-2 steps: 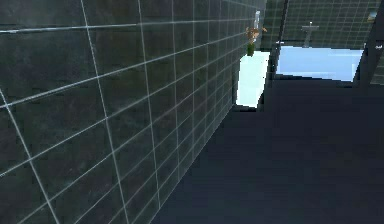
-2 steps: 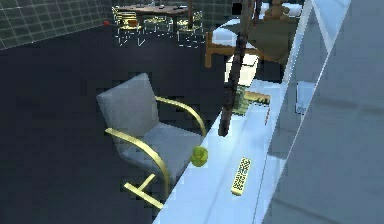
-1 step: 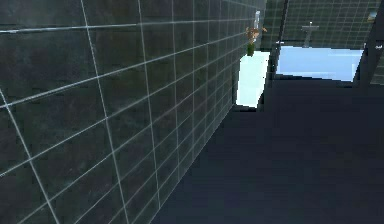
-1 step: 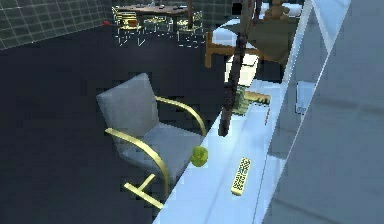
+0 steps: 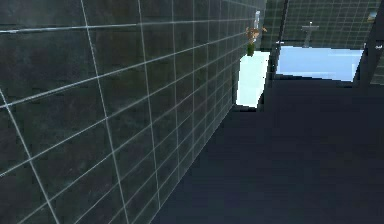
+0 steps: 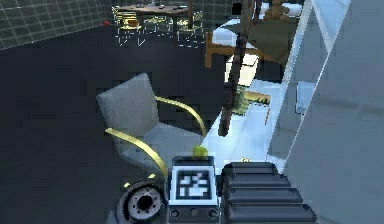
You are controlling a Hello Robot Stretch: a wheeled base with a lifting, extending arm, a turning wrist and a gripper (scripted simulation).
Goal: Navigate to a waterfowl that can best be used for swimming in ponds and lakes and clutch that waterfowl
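I see no sure waterfowl yet (my guess: the yellow-green blob (image 6: pixel 200 152) beside the chair (image 6: pixel 140 112)); I'd expect it light, rigid, slick, best taken across the body, and I cannot tell whether my gripper (image 6: pixel 137 203) holds anything.

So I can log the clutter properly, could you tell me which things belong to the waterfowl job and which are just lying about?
Job: gripper; small yellow-green blob, perhaps the waterfowl, too small to tell.
Lying about: grey armchair; dining table; pale cabinet; tiled wall.
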